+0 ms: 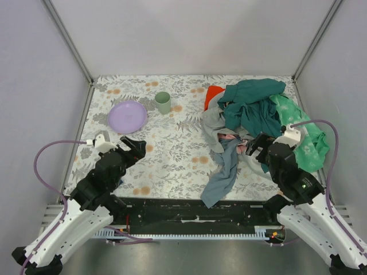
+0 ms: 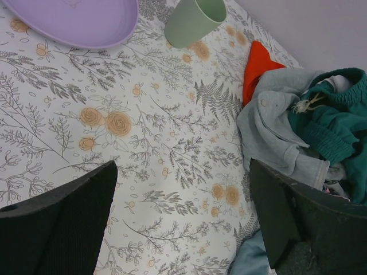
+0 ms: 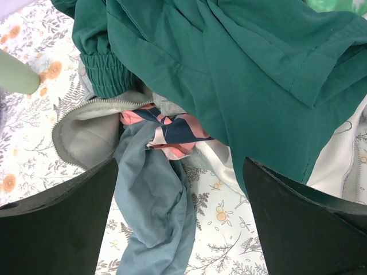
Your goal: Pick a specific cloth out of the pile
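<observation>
The orange-red cloth [image 1: 213, 95] shows only as a small corner at the far left edge of the pile [image 1: 252, 117]; the rest lies under pale grey and dark teal garments. The corner also shows in the left wrist view [image 2: 257, 70]. My left gripper [image 1: 139, 148] is open and empty over the patterned table, left of the pile. My right gripper [image 1: 256, 146] is open and empty over the pile's near edge, above a slate-blue cloth [image 3: 152, 200] and beside the dark teal garment [image 3: 252, 74].
A lilac plate [image 1: 127, 116] and a pale green cup [image 1: 163, 102] stand at the far left. A mottled light green garment [image 1: 307, 137] hangs at the pile's right edge. The slate-blue cloth [image 1: 223, 175] trails toward the near edge. Grey walls enclose the table.
</observation>
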`<action>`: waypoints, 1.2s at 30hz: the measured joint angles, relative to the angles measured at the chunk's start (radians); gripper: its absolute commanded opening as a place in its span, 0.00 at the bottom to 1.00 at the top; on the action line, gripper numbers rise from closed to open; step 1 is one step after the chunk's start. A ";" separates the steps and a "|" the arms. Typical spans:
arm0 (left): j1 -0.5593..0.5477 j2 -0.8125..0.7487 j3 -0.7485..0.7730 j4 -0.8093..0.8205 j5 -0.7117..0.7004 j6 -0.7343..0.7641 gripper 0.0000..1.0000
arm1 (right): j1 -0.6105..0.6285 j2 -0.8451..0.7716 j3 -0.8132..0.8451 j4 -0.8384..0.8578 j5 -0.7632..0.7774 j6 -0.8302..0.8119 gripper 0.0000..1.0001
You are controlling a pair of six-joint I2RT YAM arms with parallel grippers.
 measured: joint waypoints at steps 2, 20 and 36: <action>0.000 0.000 0.000 0.000 -0.008 0.000 1.00 | 0.000 0.013 0.000 -0.002 0.000 -0.001 0.98; 0.000 0.090 -0.017 0.055 0.025 0.000 1.00 | 0.037 0.441 0.388 -0.005 -0.157 -0.176 0.98; 0.000 0.171 -0.021 0.081 0.050 0.000 1.00 | 0.148 1.550 1.341 -0.155 -0.100 -0.522 0.98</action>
